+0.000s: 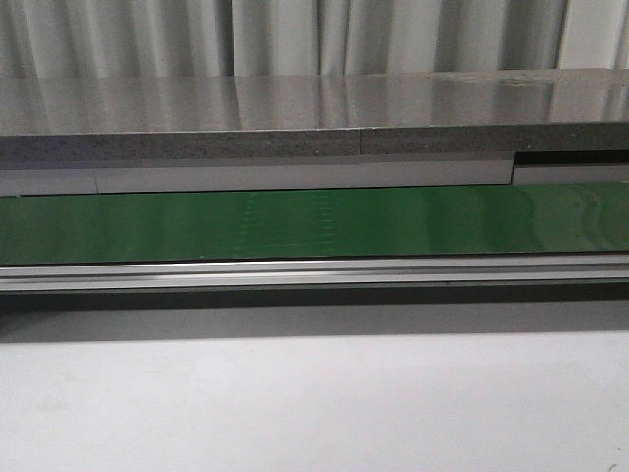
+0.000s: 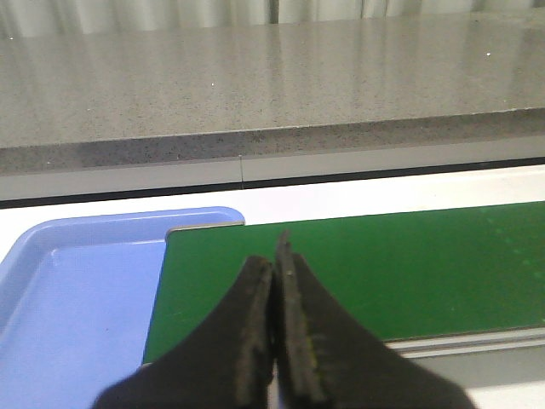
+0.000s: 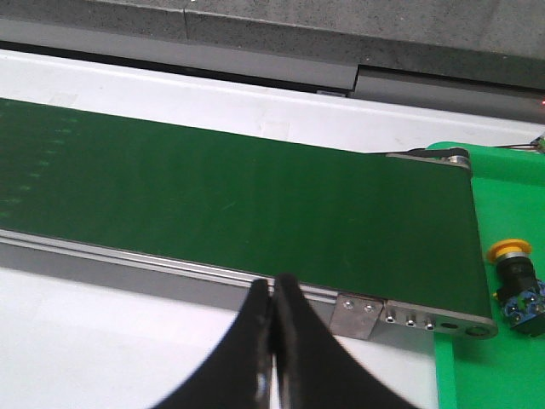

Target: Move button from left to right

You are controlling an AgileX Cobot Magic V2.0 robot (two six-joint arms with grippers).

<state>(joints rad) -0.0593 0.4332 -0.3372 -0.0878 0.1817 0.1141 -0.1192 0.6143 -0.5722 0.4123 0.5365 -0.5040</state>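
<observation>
The green conveyor belt (image 1: 314, 226) spans the scene as the transfer path between two trays. The button (image 3: 514, 281) lies on its side on the green tray (image 3: 502, 196) just past the belt's roller end, its yellow cap pointing toward the back, so it appears to sit already on the receiving side. The blue tray (image 2: 77, 298) at the belt's opposite end shows no button in its visible part. The left gripper (image 2: 274, 341) hangs clenched and empty over that end. The right gripper (image 3: 272, 358) is likewise clenched on nothing, beside the belt's metal rail (image 3: 170, 273), apart from the button.
</observation>
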